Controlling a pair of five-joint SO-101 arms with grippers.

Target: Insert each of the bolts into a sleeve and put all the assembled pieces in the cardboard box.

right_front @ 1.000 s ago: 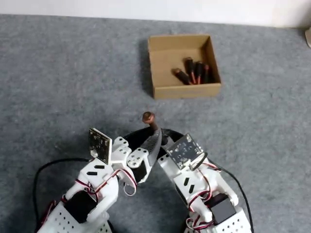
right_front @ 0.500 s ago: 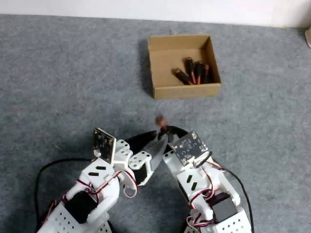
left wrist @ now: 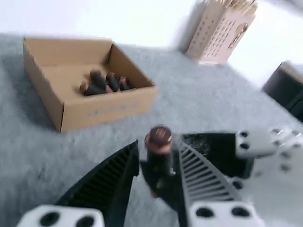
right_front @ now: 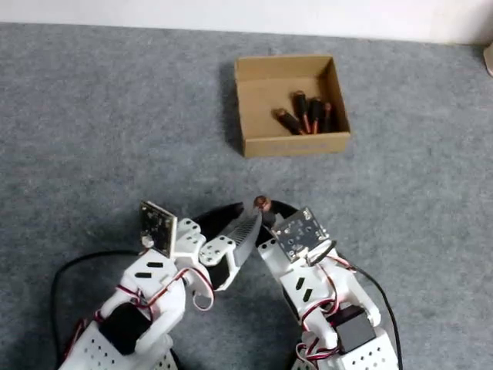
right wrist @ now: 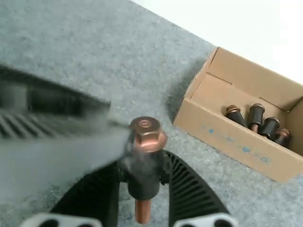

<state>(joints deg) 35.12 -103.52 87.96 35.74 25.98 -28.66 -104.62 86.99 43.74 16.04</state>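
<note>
Both arms lean inward from the near edge of the grey mat (right_front: pixel 92 139) and meet in front of the box (right_front: pixel 293 144). The right gripper (right wrist: pixel 142 163) is clamped on the black sleeve (right wrist: pixel 144 182), which it holds upright. The copper bolt (right wrist: pixel 147 135) sits in the sleeve, head up, its tip poking out below. The left gripper (left wrist: pixel 157 146) is right at the same piece; I cannot tell whether it grips. Four assembled pieces (right wrist: pixel 255 116) lie in the box.
</note>
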